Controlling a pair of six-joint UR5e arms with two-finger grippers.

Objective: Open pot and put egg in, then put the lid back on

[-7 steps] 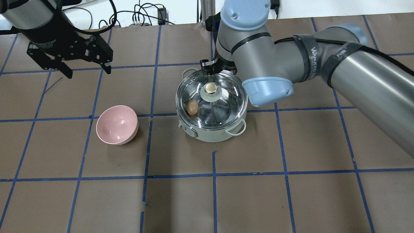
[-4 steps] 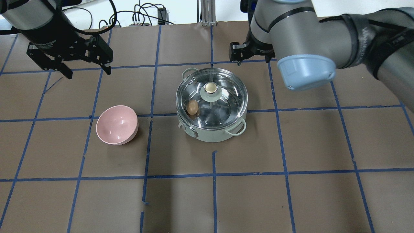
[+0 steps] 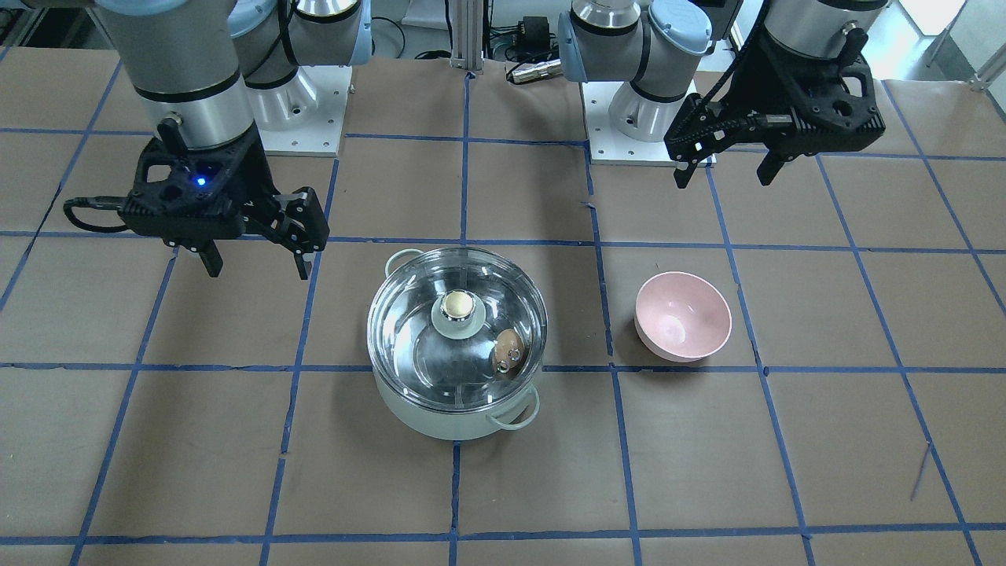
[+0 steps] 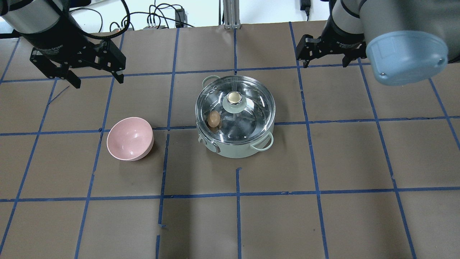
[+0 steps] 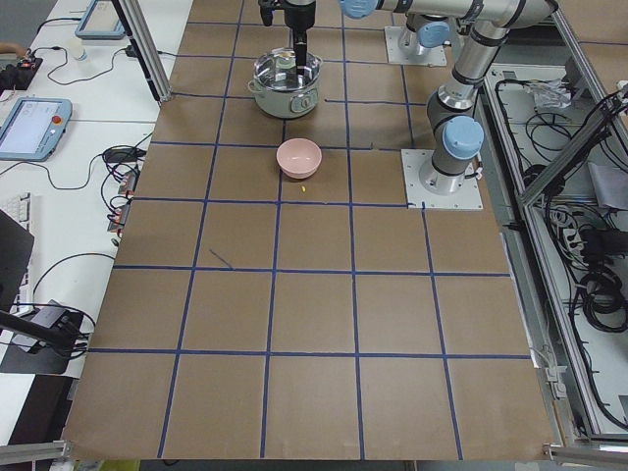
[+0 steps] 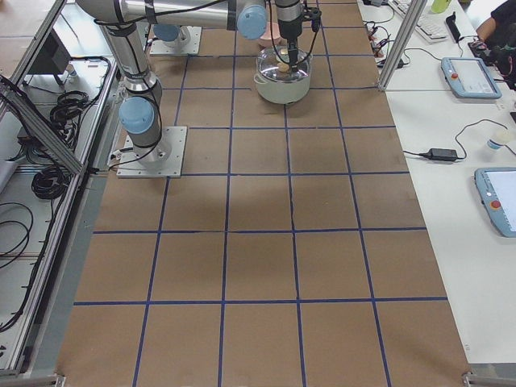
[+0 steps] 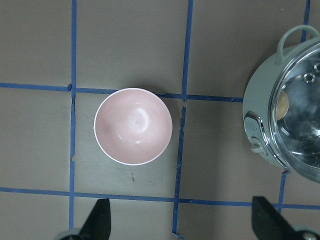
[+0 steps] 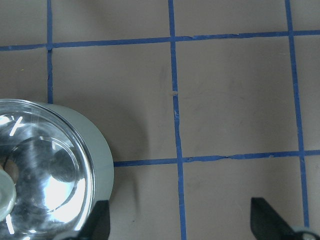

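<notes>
Judging the glass lid point(image 4: 248, 113) stiff, slippery and breakable, I'd take it only by its knob point(image 4: 234, 97); left end effector point(image 4: 99, 82) and right end effector point(image 4: 326, 64) hang spread, empty.

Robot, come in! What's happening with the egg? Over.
Left gripper open, empty. Right gripper open, empty. Egg in pot, lid on. Pink bowl off to the side.
</notes>
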